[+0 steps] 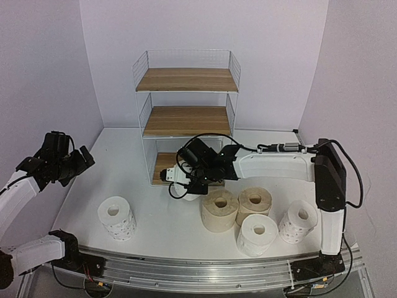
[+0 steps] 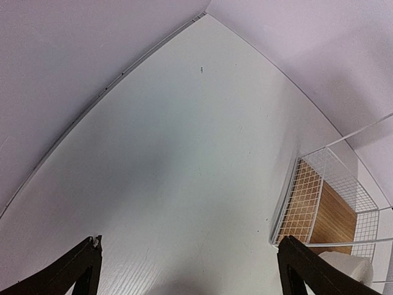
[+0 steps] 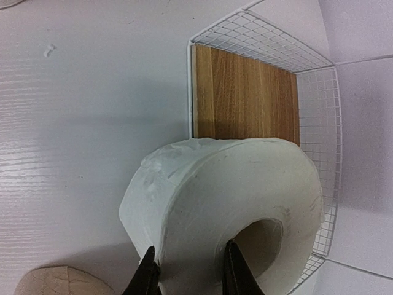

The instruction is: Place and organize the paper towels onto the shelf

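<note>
Plain white roll [image 3: 233,190] pinched in my right tool [image 3: 190,273], right at the shelf [image 1: 186,81] front!
One of my fingers [image 3: 147,276] is outside its wall, the other in the core. The roll is just before the bottom wood board [image 3: 245,98]. My left tool [image 2: 190,258] gapes wide, holding nothing, above the tabletop [image 2: 184,153], where five more rolls [image 1: 116,217] stand.

Bare shelf board [image 3: 245,92] beyond roll [image 3: 202,184]

From above, the right arm [image 1: 273,166] hides most of the white roll [image 1: 185,194] and the shelf's bottom board [image 1: 162,164], and the right wrist view's lower edge crops a beige roll [image 3: 58,281].
</note>
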Motion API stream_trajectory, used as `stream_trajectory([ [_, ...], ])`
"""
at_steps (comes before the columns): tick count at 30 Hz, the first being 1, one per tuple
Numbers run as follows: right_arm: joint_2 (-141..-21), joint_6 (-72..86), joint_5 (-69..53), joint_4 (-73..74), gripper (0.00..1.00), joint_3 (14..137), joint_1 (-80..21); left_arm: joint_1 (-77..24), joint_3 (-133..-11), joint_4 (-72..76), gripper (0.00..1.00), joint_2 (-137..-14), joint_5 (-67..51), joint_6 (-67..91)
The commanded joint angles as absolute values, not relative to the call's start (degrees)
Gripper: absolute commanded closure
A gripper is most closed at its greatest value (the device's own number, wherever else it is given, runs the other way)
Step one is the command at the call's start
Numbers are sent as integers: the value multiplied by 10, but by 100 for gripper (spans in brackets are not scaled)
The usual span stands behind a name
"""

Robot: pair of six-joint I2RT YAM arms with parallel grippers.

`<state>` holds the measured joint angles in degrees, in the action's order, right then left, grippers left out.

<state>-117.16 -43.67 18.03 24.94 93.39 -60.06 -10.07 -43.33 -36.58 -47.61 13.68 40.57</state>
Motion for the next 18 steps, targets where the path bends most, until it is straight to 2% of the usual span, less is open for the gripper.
stream_trajectory([
  [1, -1162, -473, 207, 189, 100, 971, -591, -101, -437, -364, 0, -480, 140, 407],
  [18, -1192, -479, 213, 155, 100, 983, -534, -101, -439, -364, 0, -490, 139, 403],
])
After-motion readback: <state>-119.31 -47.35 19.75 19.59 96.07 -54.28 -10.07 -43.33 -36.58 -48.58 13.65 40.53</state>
